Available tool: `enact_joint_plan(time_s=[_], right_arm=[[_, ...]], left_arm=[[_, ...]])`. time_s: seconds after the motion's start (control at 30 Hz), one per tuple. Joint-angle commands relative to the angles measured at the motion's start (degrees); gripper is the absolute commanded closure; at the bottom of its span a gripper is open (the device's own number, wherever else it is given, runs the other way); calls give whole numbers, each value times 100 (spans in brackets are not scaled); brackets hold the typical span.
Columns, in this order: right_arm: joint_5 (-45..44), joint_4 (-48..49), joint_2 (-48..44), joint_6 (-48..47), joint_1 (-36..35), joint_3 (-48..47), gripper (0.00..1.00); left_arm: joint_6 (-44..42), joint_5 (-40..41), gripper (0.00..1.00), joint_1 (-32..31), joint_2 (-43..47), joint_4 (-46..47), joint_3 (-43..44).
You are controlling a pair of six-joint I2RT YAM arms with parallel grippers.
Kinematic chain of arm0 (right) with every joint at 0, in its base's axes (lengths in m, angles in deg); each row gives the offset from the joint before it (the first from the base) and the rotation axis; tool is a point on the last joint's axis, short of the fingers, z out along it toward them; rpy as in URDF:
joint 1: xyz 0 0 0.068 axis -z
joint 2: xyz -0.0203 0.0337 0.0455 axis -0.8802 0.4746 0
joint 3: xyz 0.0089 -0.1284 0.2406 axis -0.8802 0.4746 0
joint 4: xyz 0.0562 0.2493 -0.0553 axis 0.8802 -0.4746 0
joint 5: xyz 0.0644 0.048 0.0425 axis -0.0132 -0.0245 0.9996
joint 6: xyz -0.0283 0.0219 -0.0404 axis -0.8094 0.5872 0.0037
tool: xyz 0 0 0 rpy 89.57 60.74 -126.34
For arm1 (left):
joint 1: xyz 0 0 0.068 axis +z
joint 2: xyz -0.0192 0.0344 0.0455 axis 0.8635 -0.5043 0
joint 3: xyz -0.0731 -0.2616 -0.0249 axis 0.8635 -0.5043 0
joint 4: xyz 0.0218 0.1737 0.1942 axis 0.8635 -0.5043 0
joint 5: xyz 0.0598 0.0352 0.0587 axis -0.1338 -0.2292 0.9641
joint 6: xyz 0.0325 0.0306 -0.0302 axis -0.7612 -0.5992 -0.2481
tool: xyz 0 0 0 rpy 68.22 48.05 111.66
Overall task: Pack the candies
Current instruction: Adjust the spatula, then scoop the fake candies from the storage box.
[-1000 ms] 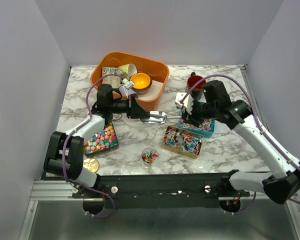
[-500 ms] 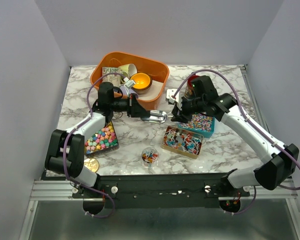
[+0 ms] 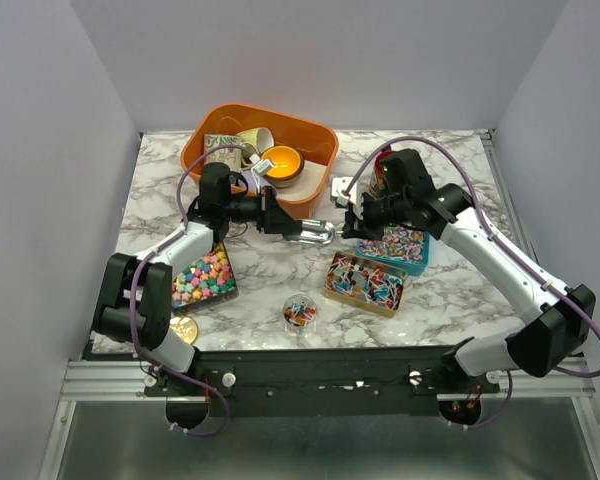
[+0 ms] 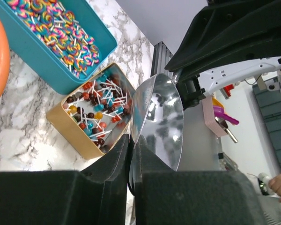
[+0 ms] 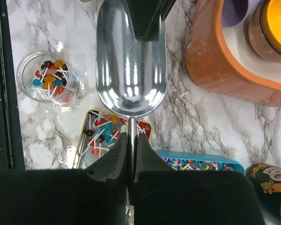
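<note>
A shiny metal scoop (image 3: 316, 233) hangs above the marble table between my two arms. My left gripper (image 3: 292, 230) is shut on the scoop's bowl rim (image 4: 159, 122), which is pinched thin between the pads. My right gripper (image 3: 342, 228) is shut on the scoop's thin handle (image 5: 132, 136), with the empty bowl (image 5: 131, 61) pointing away from it. The candies lie in open containers: pastel stars in a tray (image 3: 202, 277), small lollipops in a gold tin (image 3: 365, 282), swirl lollipops in a teal box (image 3: 400, 245), and a few in a small clear jar (image 3: 300, 311).
An orange basket (image 3: 260, 160) with cups and a bowl stands behind the scoop. A red tin (image 3: 388, 160) sits at the back right. A gold coin-like disc (image 3: 183, 329) lies at the front left by the star tray.
My right gripper swung left to the scoop's handle and shut on it. The left jaws have eased slightly while still on the rim.
</note>
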Motion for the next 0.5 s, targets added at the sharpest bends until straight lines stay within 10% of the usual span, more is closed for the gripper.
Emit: enact_joint_plan(time_s=[0.0, 0.13, 0.47], right_arm=[[-142, -233, 79, -125, -1, -301, 99], [-625, -960, 0, -511, 288, -442, 99], [-2462, -2123, -71, -2566, 1598, -372, 99]], left_arm=[[-87, 148, 62, -29, -81, -342, 296], [-912, 622, 42, 41, 59, -1397, 647], [-2459, 1422, 41, -125, -72, -2725, 1158]])
